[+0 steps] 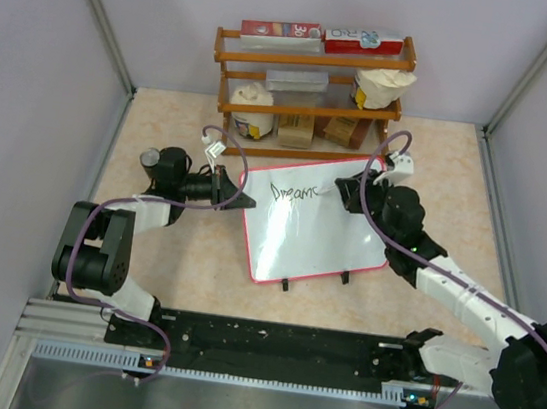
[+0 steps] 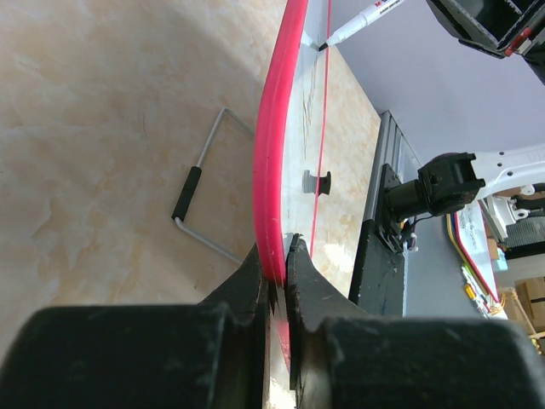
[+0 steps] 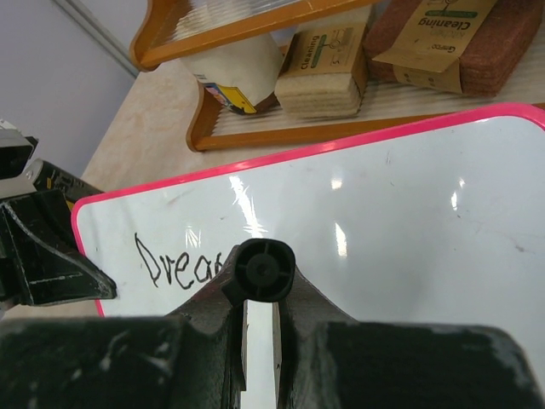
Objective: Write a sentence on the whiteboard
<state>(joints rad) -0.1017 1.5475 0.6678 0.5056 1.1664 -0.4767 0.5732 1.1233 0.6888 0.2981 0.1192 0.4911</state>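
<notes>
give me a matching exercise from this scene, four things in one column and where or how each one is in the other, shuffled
1. left hand
2. right hand
3. black handwritten lettering
4. brown wooden shelf rack

A. written on the red-framed white whiteboard
B. shut on a white marker pen
C. standing beyond the whiteboard's far edge
D. clamped on the whiteboard's red edge

Pairs: 1-D, 2-B, 3-A, 4-C

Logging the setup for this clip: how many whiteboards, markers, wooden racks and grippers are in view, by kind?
Whiteboard: 1
Marker: 1
Wooden rack: 1
Grippers: 2, left gripper and right gripper
Total: 5
</notes>
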